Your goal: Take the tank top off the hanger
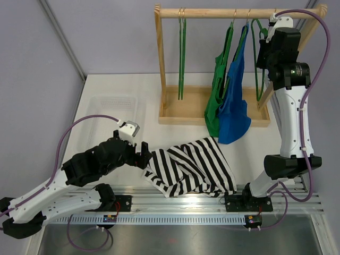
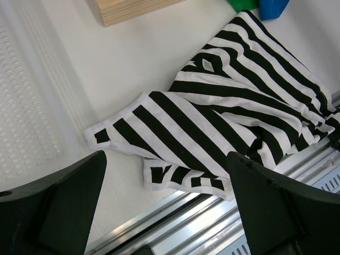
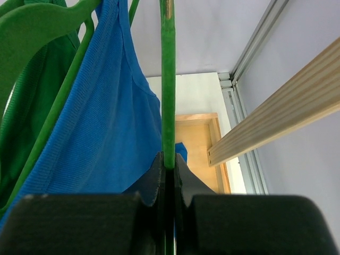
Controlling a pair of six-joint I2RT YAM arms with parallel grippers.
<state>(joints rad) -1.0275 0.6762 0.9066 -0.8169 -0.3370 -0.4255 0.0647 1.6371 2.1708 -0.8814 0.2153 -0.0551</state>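
Green hangers (image 1: 182, 58) — five, one hanger (image 3: 168, 79) clamped in right gripper (image 3: 168, 162); left gripper (image 2: 167, 156) wide.

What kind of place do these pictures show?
Probably a robotics lab workcell, not a home: a white table with an aluminium rail, a small wooden rack of green hangers, plain grey partition walls.

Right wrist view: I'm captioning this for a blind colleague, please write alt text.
The right gripper is shut on a thin green hanger that runs straight up the frame. A blue tank top hangs left of it beside a green garment; a wooden rail crosses at right.
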